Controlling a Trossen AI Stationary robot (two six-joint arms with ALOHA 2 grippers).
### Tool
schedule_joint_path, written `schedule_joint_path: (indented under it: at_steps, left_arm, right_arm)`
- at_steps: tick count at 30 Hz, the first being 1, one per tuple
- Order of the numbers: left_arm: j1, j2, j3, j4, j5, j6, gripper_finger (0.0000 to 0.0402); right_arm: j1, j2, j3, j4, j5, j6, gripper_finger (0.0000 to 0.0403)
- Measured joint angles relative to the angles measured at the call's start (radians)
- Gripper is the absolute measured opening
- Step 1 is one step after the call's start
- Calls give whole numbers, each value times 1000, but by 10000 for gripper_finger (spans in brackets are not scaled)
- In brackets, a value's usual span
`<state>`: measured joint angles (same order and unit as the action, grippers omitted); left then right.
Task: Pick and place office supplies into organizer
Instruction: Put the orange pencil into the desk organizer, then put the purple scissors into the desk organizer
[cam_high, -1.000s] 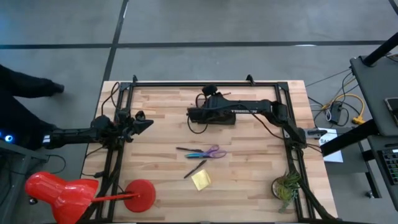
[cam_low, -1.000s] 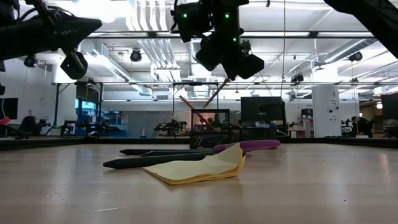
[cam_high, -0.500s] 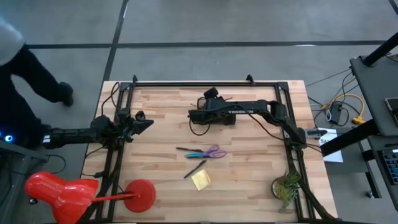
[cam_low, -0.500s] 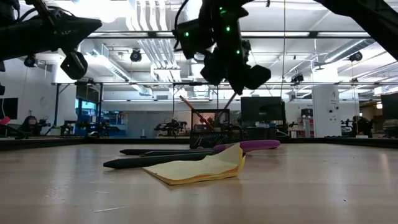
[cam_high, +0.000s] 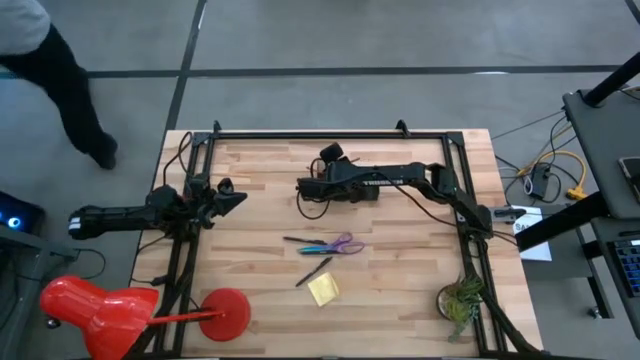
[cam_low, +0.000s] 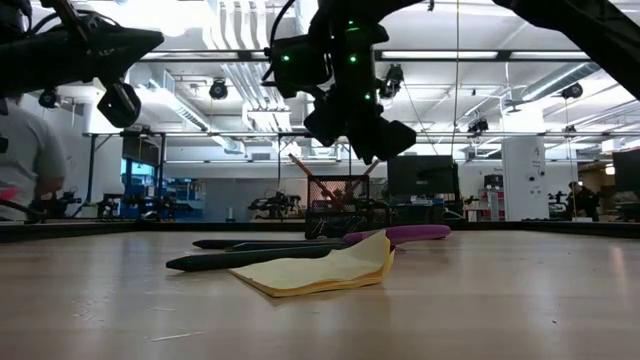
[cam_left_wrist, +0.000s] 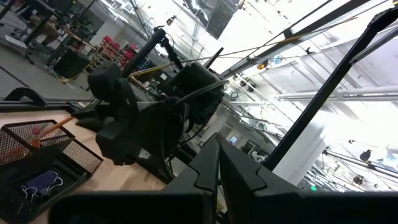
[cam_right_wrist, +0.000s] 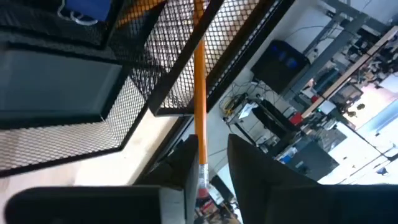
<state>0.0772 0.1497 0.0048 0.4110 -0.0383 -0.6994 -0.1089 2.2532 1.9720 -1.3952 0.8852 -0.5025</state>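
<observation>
Organizer (cam_high: 345, 187) at upper centre of the surface (cam_high: 400, 270) in the high view beneath the right gripper (cam_high: 305, 187), scissors (cam_high: 335, 246) and sticky-note pad (cam_high: 323, 290) at lower centre, left gripper (cam_high: 236, 197) at left, closed, right wrist view, gripper fingers (cam_right_wrist: 180, 162) open around an orange pencil (cam_right_wrist: 199, 81) standing in the mesh organizer.

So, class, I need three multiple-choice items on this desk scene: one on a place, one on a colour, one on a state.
1. Where is the right gripper?
A. over the organizer
B. over the plant
C. off the table

2. What colour are the scissors' handles?
A. green
B. purple
C. red

3. How do the right gripper's fingers stand around the orange pencil?
A. far from it
B. either side of it
C. under it

Answers: 1 A, the high view shows it above the mesh box. 2 B, purple loops show from above. 3 B, the right wrist view shows the pencil between them.
</observation>
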Motion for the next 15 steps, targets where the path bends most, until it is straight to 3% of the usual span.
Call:
schedule_joint_path:
  at_steps: [9, 13, 15]
  left_arm:
    - [0, 0, 0, 0, 0, 0, 0]
    - [0, 0, 0, 0, 0, 0, 0]
    - [0, 0, 0, 0, 0, 0, 0]
  right_arm:
    - [23, -3, 45, -37, -8, 105, 115]
    - [61, -4, 110, -130, -175, 312, 121]
    - [78, -6, 144, -168, -370, 429, 122]
